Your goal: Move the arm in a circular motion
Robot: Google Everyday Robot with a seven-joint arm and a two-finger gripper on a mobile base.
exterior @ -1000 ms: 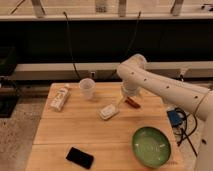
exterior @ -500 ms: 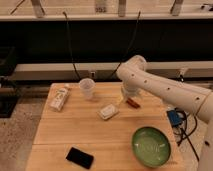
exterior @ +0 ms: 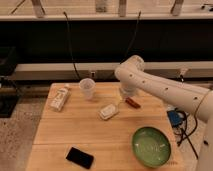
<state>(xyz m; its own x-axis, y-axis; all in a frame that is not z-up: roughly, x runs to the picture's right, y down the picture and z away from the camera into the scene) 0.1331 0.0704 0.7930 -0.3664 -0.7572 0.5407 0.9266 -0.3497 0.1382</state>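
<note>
The arm is large and white, made of thick rounded segments with small dark dots. It reaches in from the right edge to a bulbous elbow joint over the back of the wooden table. The gripper hangs below the elbow, well above the table's far middle. It is above a small red-brown object and a white packet. It holds nothing that I can see.
A clear plastic cup stands at the back, left of the gripper. A white container lies at the far left. A green bowl sits at the front right and a black phone at the front left. Cables hang behind, and a blue object lies off the right edge.
The arm's elbow and gripper have shifted slightly to the left over the back of the table. The tabletop items have not moved.
</note>
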